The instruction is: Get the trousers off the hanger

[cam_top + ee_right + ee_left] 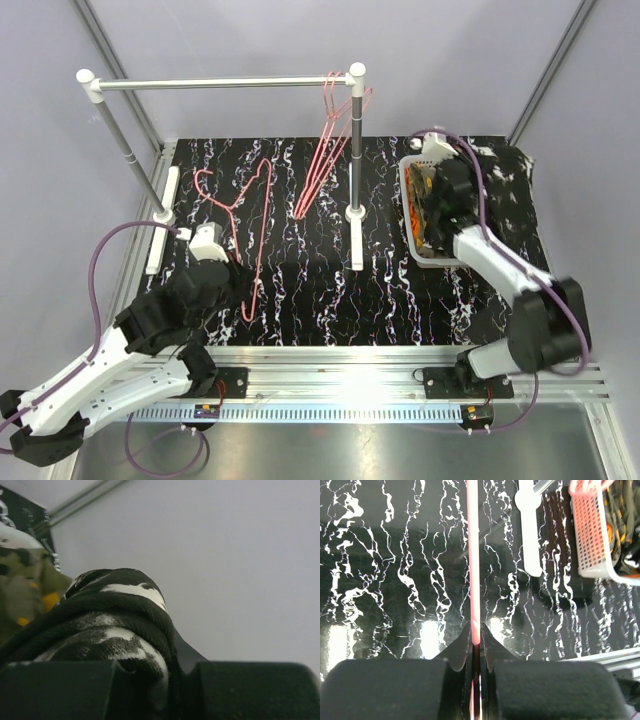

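A pink wire hanger (233, 213) is held up above the black marbled mat, with no trousers on it. My left gripper (243, 284) is shut on its long bar, which runs up between the jaws as the hanger bar (474, 555) from the left gripper (476, 630). My right gripper (441, 200) hangs over the white basket (415, 232). It is shut on a bunched fold of the black trousers with white speckles (115, 615), which fills the right gripper (166, 656). Behind the fold lies the olive camouflage pair (25, 592). Orange cloth (415, 207) shows inside the basket.
A white clothes rack stands at the back, its rail (220, 84) carrying more pink hangers (333, 108) near the right post (355, 150). The rack's right foot (530, 530) lies beside the basket (592, 535). Metal rails edge the table front.
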